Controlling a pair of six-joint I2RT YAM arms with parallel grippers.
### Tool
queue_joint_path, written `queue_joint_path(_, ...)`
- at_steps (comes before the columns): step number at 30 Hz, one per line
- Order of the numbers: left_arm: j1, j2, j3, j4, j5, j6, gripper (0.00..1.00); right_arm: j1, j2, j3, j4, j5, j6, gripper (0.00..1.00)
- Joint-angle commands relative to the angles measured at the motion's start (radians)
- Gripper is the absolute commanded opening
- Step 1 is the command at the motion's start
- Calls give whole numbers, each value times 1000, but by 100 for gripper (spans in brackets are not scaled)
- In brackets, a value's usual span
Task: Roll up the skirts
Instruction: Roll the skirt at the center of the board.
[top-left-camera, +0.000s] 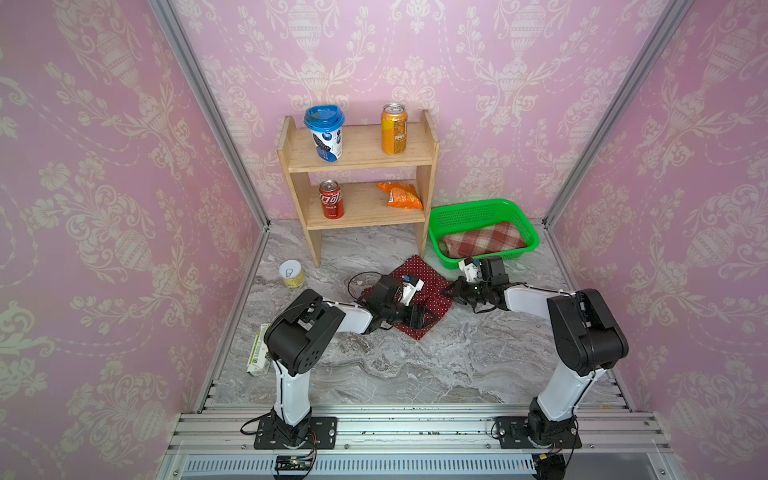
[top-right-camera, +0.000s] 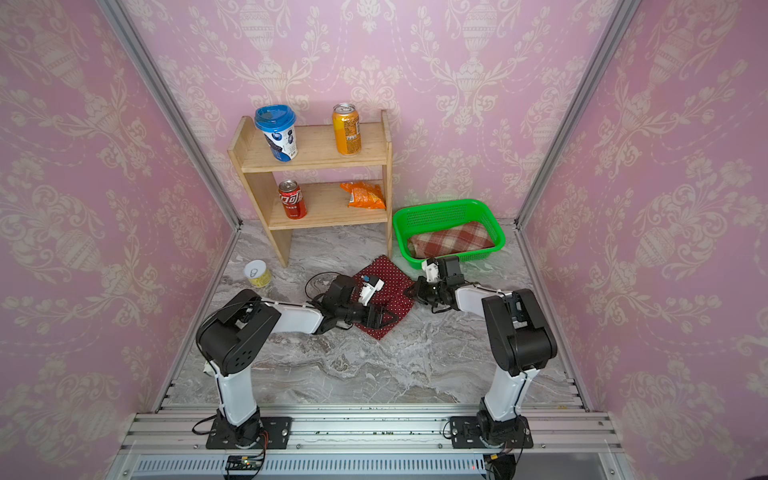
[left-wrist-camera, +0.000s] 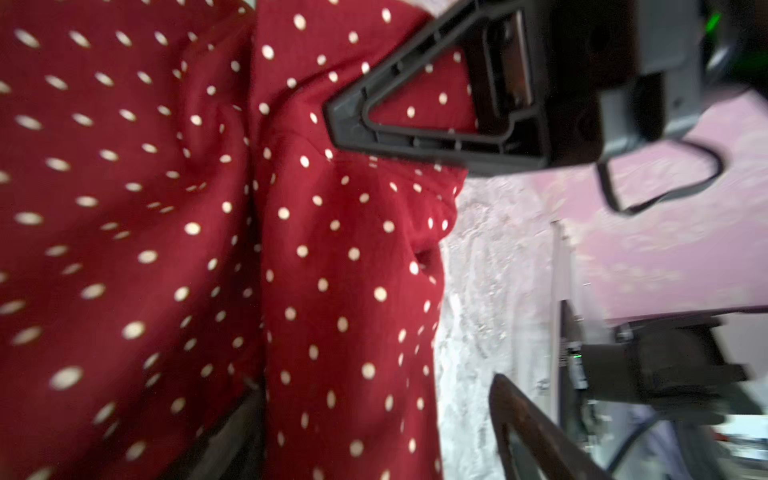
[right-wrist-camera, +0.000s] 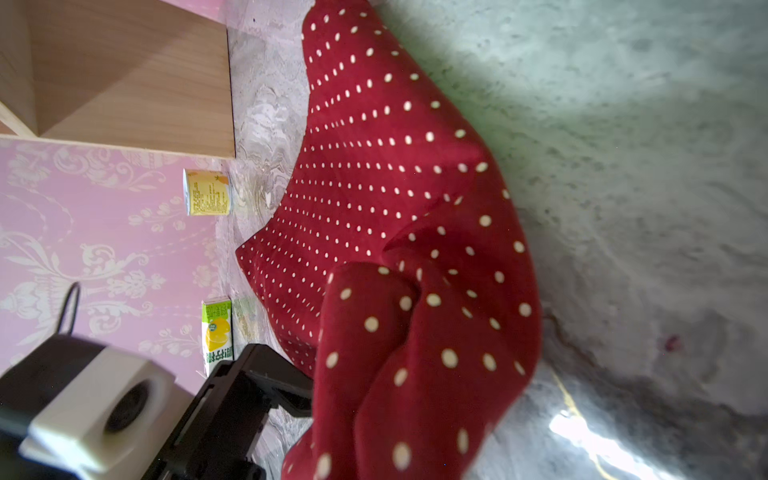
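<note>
The polka-dot skirt (top-left-camera: 434, 286) is being pinched by the outstretched right gripper (top-left-camera: 452, 291). The left gripper (top-left-camera: 428, 318) is being held agape above it.

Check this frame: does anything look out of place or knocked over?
A green-and-white juice carton lies on its side at the table's left edge, half hidden behind the left arm, unlike the upright yellow can nearby. The polka-dot skirt lies rumpled, not yet rolled.

Two skirts are counted: one plaid skirt (top-left-camera: 486, 241) and one polka-dot skirt (top-left-camera: 434, 277). Three cans are seen: an orange can (top-left-camera: 394, 129), a red can (top-left-camera: 331, 200) and a yellow can (top-left-camera: 291, 274). One cup (top-left-camera: 326, 134), one snack bag (top-left-camera: 400, 195), one carton (top-left-camera: 258, 352), one basket (top-left-camera: 469, 216) and one shelf (top-left-camera: 361, 146) are found.
</note>
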Motion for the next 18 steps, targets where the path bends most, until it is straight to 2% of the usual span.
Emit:
queue_joint_path(1,-50,-128,-31,-292,-334,226,94,10,1,72,-260,17,-103,0)
queue_joint_path(3,-86,-208,-61,-283,-470,282,99,11,5,79,-301,18,-110,0)
queue_joint_path(6,-190,-297,-103,-241,-636,441,99,11,-1,79,-330,12,-111,0)
queue_joint_path(10,-318,-294,-111,-185,-822,586,99,11,-31,84,-364,6,-115,0)
queue_joint_path(14,-364,-248,-96,-105,-836,611,99,11,-49,108,-412,3,-133,0)
queue_joint_path(18,-408,-151,-26,-102,-855,629,99,11,-52,126,-446,-5,-148,0)
